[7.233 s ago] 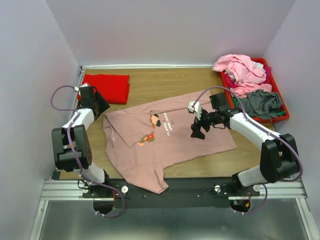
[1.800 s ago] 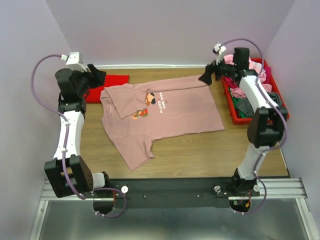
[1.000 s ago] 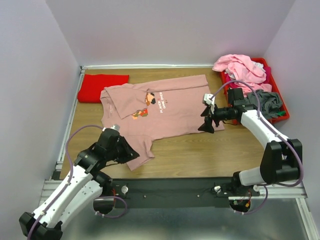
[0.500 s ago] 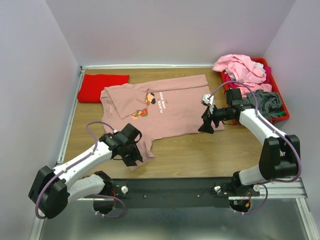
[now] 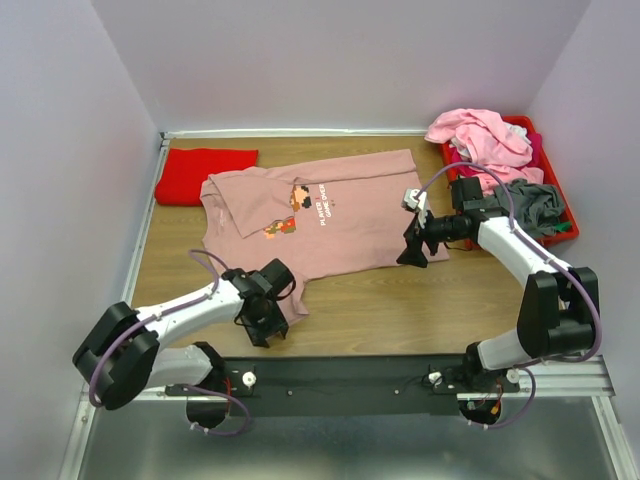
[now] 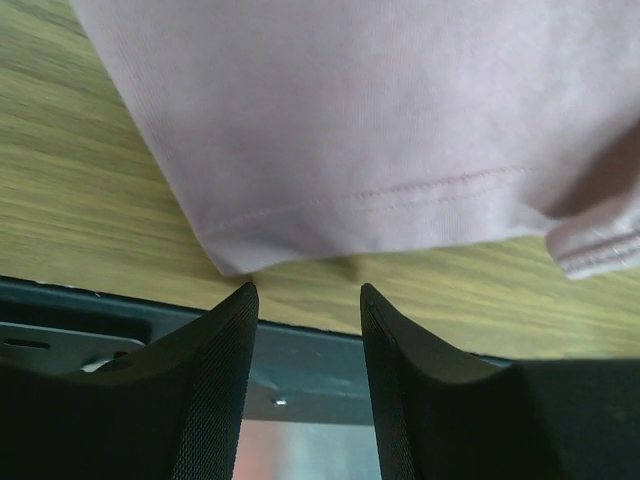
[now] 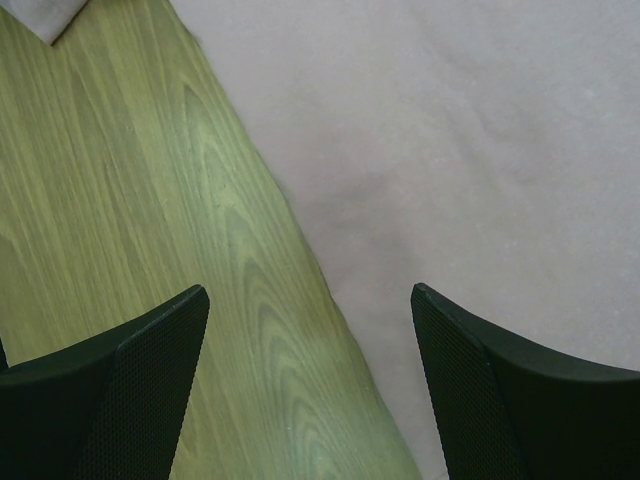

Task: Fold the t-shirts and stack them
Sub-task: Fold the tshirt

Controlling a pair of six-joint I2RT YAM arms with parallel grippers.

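Note:
A dusty-pink t-shirt [image 5: 345, 220] with a small chest print lies spread on the wooden table. A folded bright red t-shirt [image 5: 208, 175] lies at the back left. My left gripper [image 5: 263, 325] is open and empty, low over the near sleeve. In the left wrist view the sleeve hem [image 6: 380, 200] lies just ahead of my fingertips [image 6: 228, 310]. My right gripper [image 5: 409, 252] is open wide at the shirt's right front corner. In the right wrist view the shirt's edge [image 7: 330, 270] runs between the jaws, with fabric [image 7: 480, 150] on the right and bare wood on the left.
A red plastic bin [image 5: 572, 229] at the back right holds a light pink heap [image 5: 482, 138] and a grey shirt [image 5: 527, 205]. The black front rail [image 5: 350, 372] runs along the near edge and shows below the left fingers [image 6: 300, 345]. Walls close in on three sides.
Over the last seconds both arms came down from the shirt's far corners. In the last half second my left gripper shifted nearer, to the sleeve's tip. The right gripper held still.

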